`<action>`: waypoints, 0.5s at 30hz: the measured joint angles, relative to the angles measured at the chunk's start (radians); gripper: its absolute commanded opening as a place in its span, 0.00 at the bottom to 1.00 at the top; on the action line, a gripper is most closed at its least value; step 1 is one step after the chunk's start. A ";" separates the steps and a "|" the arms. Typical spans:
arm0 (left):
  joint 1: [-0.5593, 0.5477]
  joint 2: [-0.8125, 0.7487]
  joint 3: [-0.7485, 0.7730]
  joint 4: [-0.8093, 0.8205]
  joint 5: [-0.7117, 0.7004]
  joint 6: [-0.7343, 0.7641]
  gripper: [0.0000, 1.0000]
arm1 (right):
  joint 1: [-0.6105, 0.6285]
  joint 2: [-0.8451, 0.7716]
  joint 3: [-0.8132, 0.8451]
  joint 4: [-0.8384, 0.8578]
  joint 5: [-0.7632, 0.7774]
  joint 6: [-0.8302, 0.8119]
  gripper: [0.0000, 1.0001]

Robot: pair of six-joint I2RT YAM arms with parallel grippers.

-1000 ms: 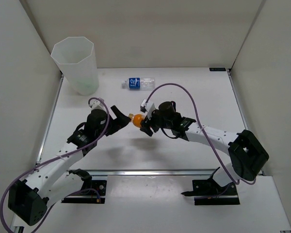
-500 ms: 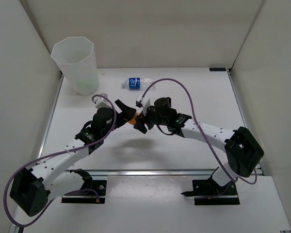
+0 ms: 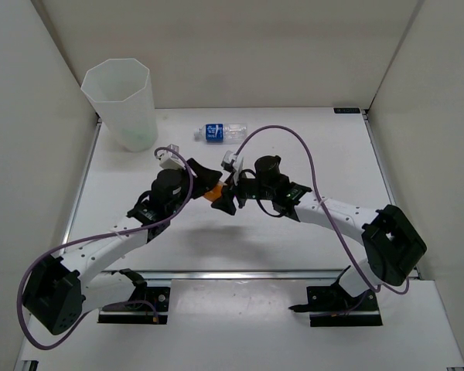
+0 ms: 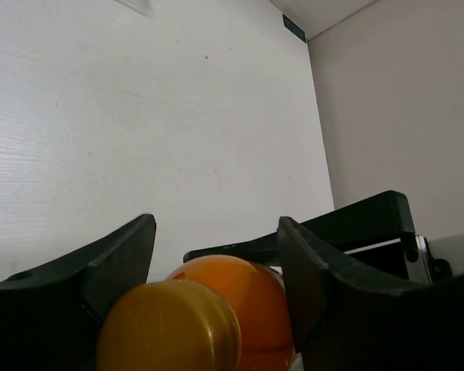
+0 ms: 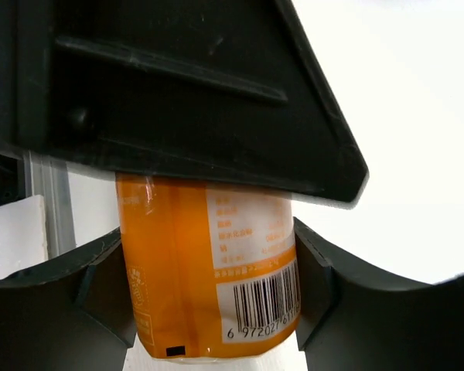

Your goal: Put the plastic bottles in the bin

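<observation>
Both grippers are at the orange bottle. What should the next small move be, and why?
Probably the right gripper should open: it clamps the orange bottle low, the left gripper appears closed near the cap, and the bin stands on the left.

Light was bright and even, probably from overhead; a soft shadow lay near the orange-filled bottle (image 3: 214, 195), whose close cap (image 4: 168, 328) blurred.

Left end effector (image 3: 204, 176) and right end effector (image 3: 226, 196) meet nose to nose over mid-surface (image 3: 309, 154). A sliver of the orange-filled bottle (image 3: 214, 195) shows between their black fingers; finger contact is not resolvable. The blue-label bottle (image 3: 220, 132) lies on its side farther back. The bin (image 3: 120, 100) stands upright in the far-left corner.
</observation>
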 measured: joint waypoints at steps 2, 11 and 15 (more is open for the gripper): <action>0.001 -0.002 -0.005 0.017 0.002 -0.008 0.17 | 0.005 0.000 0.003 -0.006 0.006 0.008 0.34; 0.042 -0.028 0.005 0.011 0.036 0.000 0.00 | 0.009 0.000 0.008 0.028 0.018 0.020 0.63; 0.090 -0.028 0.053 -0.035 0.021 0.040 0.00 | 0.000 -0.009 0.016 0.047 0.020 0.019 0.82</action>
